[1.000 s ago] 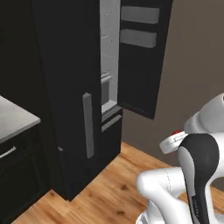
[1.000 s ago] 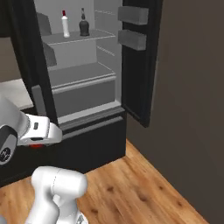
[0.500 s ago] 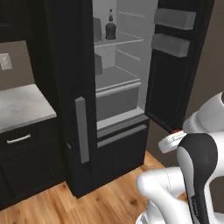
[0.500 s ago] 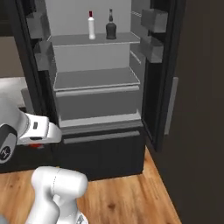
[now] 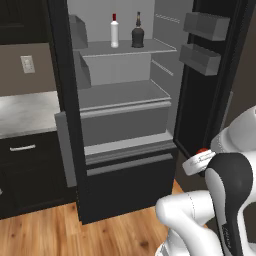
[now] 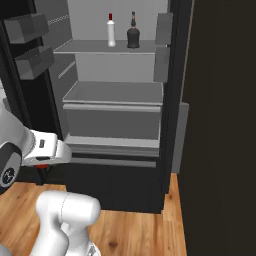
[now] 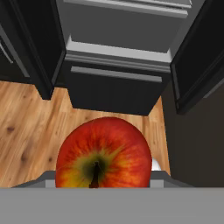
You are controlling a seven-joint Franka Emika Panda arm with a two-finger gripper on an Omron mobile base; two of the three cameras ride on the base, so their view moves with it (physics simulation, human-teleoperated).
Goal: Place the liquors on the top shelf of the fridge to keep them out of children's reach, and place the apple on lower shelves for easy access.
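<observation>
Apple [image 7: 103, 153] sits right up against my gripper camera, stem end facing it, blocking my fingertips, so I cannot tell how far my jaws stand apart or whether they pinch it. Beyond it, at 12 o'clock, the fridge [image 5: 125, 185] stands open. Both liquors, white bottle [image 5: 114, 31] and dark bottle [image 5: 138, 32], stand on the top shelf [image 5: 150, 47].

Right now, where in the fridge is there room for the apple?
The lower shelf, bordered by its raised front lip and the fridge walls, is bare. The top shelf is crowded at the middle by the white bottle and dark bottle.
</observation>
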